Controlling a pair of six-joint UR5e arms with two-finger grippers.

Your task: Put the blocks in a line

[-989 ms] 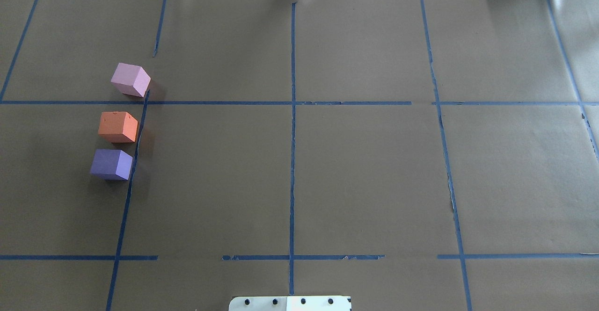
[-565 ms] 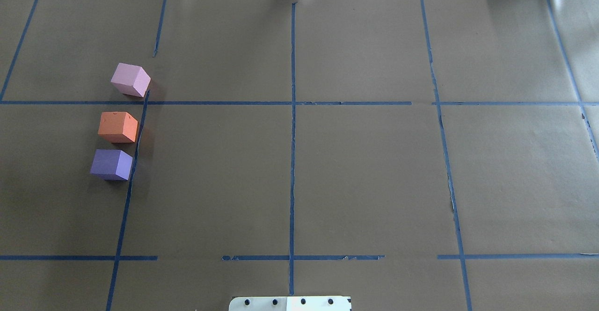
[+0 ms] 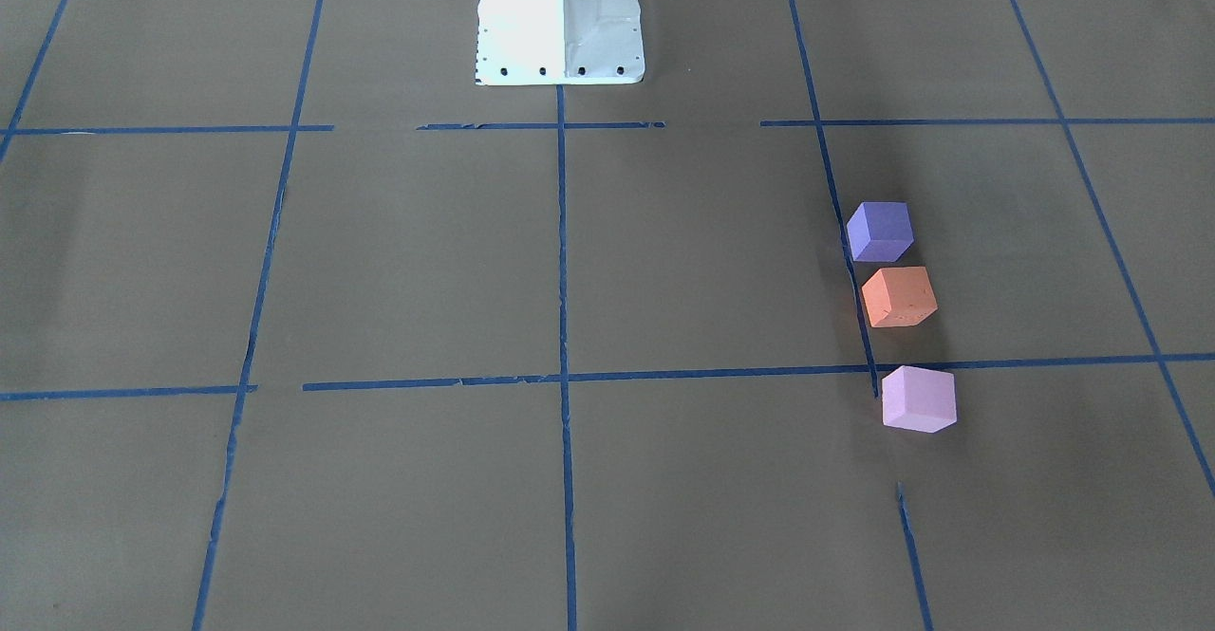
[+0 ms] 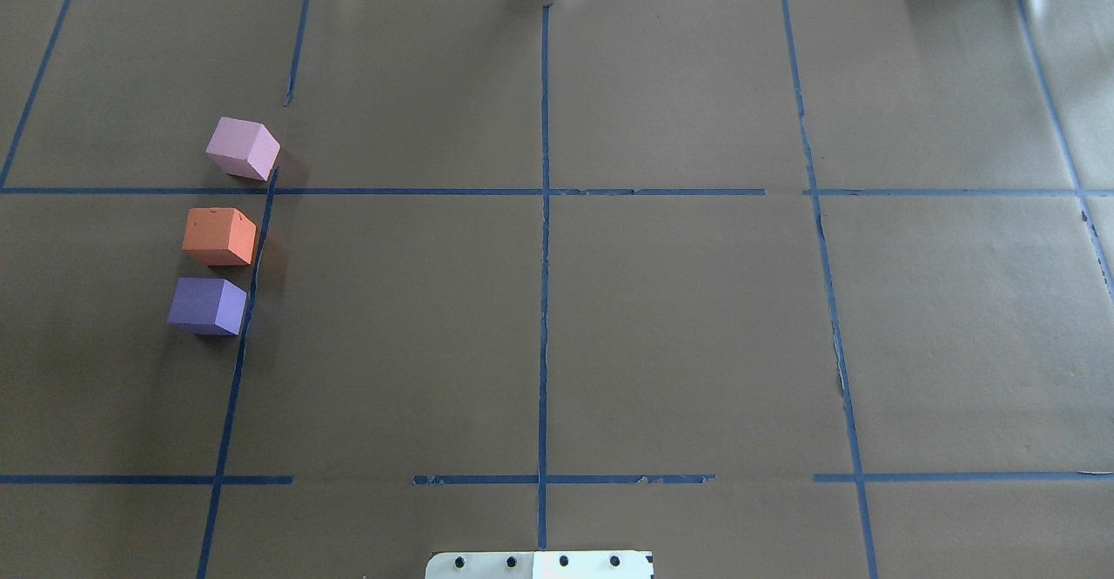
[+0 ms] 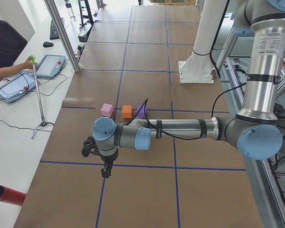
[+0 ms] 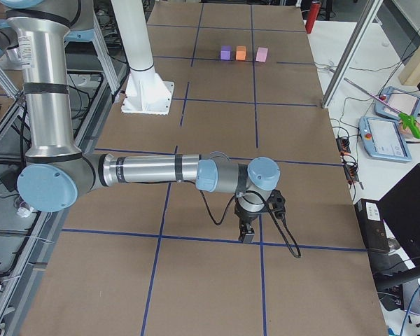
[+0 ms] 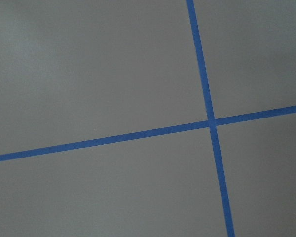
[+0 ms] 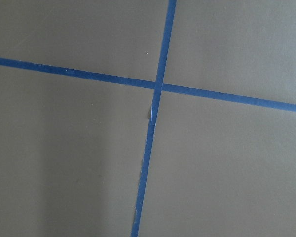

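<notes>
Three cubes stand in a near-straight row beside a blue tape line on the table's left side. The pale pink-lilac block (image 4: pixel 244 149) is farthest, a gap away from the orange block (image 4: pixel 219 236). The blue-violet block (image 4: pixel 207 306) sits close to the orange one, nearest me. The front-facing view shows the same row: blue-violet (image 3: pixel 879 231), orange (image 3: pixel 898 296), pink (image 3: pixel 917 399). My left gripper (image 5: pixel 106 172) hangs over the table's left end, far from the blocks. My right gripper (image 6: pixel 247 236) hangs over the right end. I cannot tell whether either is open or shut.
Brown paper with a blue tape grid (image 4: pixel 544 300) covers the table. The white foot of a post stands at the near middle edge. An operator (image 5: pixel 4 45) with tablets sits beside the table. A red cylinder (image 5: pixel 7 195) lies off the table's left end.
</notes>
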